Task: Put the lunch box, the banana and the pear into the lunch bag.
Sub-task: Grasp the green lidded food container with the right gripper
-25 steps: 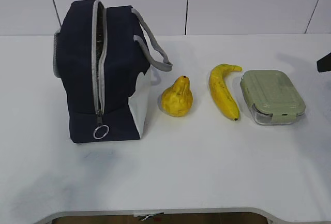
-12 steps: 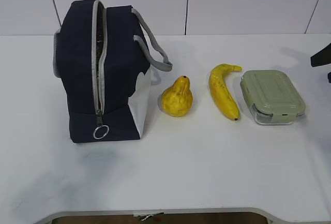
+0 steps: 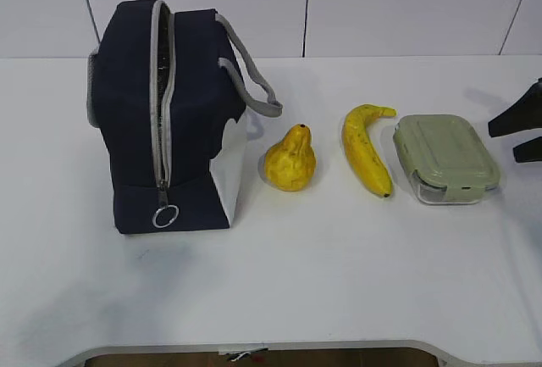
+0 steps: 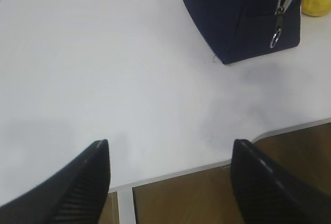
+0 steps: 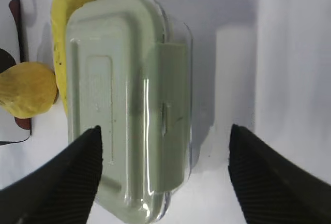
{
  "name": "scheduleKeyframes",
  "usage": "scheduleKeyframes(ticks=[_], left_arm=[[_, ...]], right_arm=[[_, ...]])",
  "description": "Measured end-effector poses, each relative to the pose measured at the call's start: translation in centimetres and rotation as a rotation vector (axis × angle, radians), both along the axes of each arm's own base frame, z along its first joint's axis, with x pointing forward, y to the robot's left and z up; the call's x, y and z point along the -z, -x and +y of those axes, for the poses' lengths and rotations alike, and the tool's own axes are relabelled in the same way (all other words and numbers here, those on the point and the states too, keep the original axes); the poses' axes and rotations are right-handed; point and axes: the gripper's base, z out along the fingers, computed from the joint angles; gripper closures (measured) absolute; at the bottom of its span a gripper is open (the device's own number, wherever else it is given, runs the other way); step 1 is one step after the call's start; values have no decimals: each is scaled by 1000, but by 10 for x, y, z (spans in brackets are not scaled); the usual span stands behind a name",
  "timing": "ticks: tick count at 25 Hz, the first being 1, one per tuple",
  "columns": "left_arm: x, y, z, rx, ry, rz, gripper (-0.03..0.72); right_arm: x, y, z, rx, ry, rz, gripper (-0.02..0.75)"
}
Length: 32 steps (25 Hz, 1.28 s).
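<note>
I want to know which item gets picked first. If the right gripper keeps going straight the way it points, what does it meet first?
Probably the lunch box: the open right gripper has the green lid between its fingertips, though its height above is unclear.

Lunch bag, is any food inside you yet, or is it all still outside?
Nothing looks packed yet. The lunch bag stands with its zipper open at the top. The pear, banana and lunch box all lie on the table beside it. The right gripper hovers over the lunch box with open jaws, holding nothing. All three items remain.

lunch bag (image 3: 161,113) upright (zipper open); pear (image 3: 290,160), banana (image 3: 366,148), lunch box (image 3: 445,158) beside.
</note>
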Motion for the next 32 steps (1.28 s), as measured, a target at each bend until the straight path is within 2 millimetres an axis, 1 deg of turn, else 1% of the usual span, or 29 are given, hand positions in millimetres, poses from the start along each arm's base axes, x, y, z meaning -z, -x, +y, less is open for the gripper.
scheduleKeyframes(ticks=[5, 7, 12, 16, 32], left_arm=[[0, 0, 0, 0, 0, 0, 133], [0, 0, 0, 0, 0, 0, 133], [0, 0, 0, 0, 0, 0, 133], [0, 0, 0, 0, 0, 0, 133], [0, 0, 0, 0, 0, 0, 133]], right_arm=[[19, -7, 12, -41, -13, 29, 139], [22, -9, 16, -55, -14, 29, 139], [30, -20, 14, -61, -19, 21, 141], [28, -24, 13, -60, -13, 4, 141], [25, -26, 14, -45, -39, -14, 144]])
